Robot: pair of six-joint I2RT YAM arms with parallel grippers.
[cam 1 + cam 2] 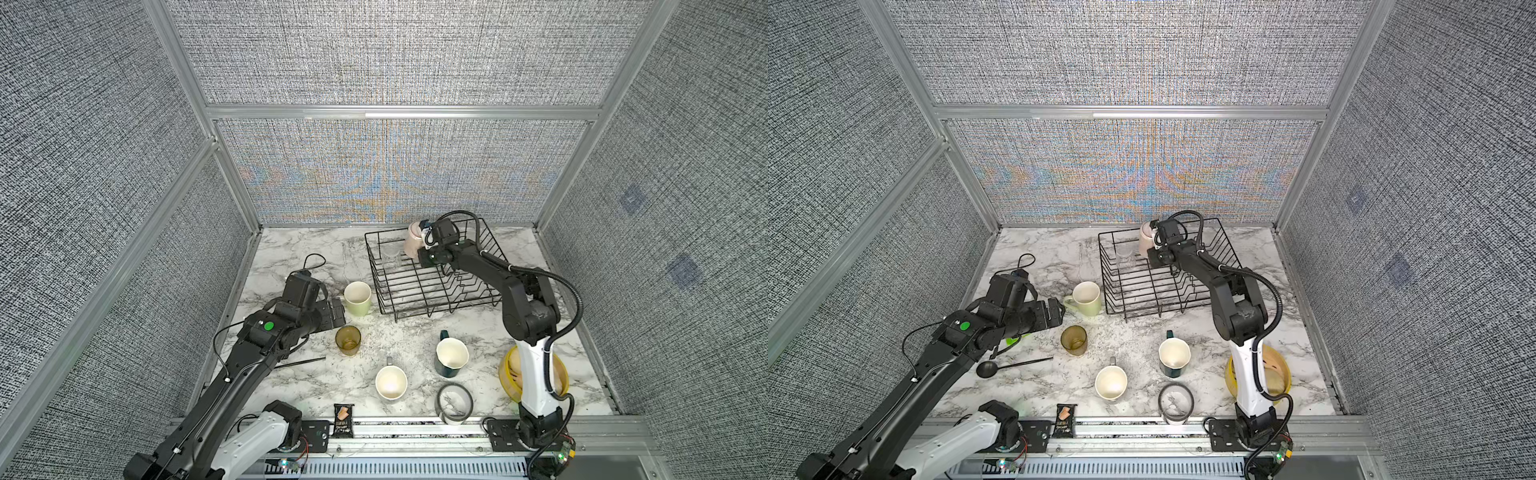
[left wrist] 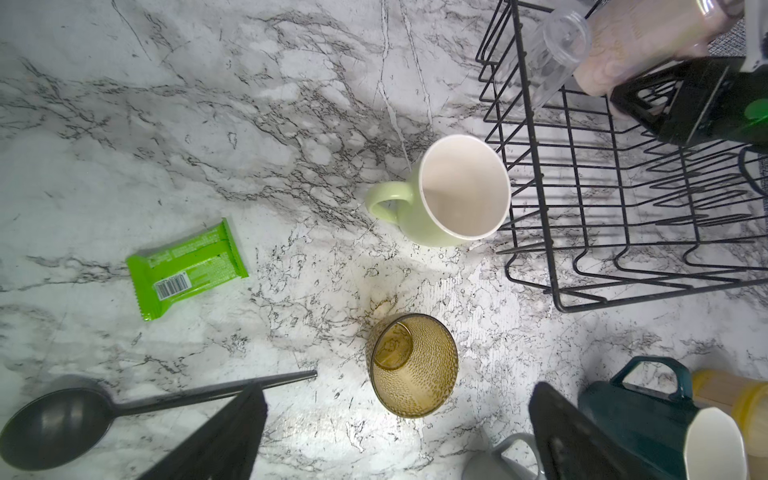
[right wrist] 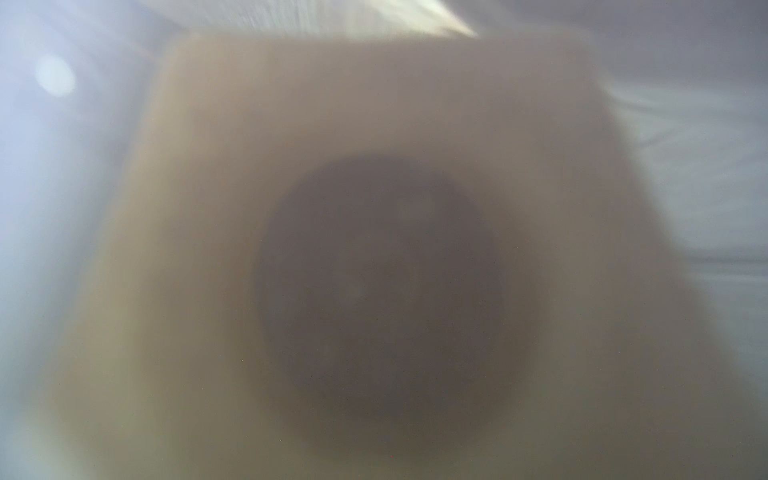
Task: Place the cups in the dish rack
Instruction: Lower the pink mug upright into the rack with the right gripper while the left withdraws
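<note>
In both top views the right end effector (image 1: 423, 248) is clenched on the pink mug (image 1: 412, 243), holding it over the far side of the dish rack (image 1: 382, 291), next to the small clear glass (image 1: 391, 258) that sits inside the rack's far left corner. The left end effector (image 1: 336, 313) hangs spread wide, grasping nothing, just beside the pale green mug (image 1: 357, 298), which stands on the table (image 1: 282, 249) close to the rack's left wall. The amber tumbler (image 1: 348, 340), grey mug (image 1: 390, 382) and dark teal mug (image 1: 451, 356) stand upright on the table in front of the rack. The left wrist view shows the 2 spread fingers (image 2: 224, 440) with the amber tumbler ahead between them, and a green snack packet (image 2: 187, 268) and black spoon (image 2: 58, 419) nearby. The right wrist view is a beige blur.
</note>
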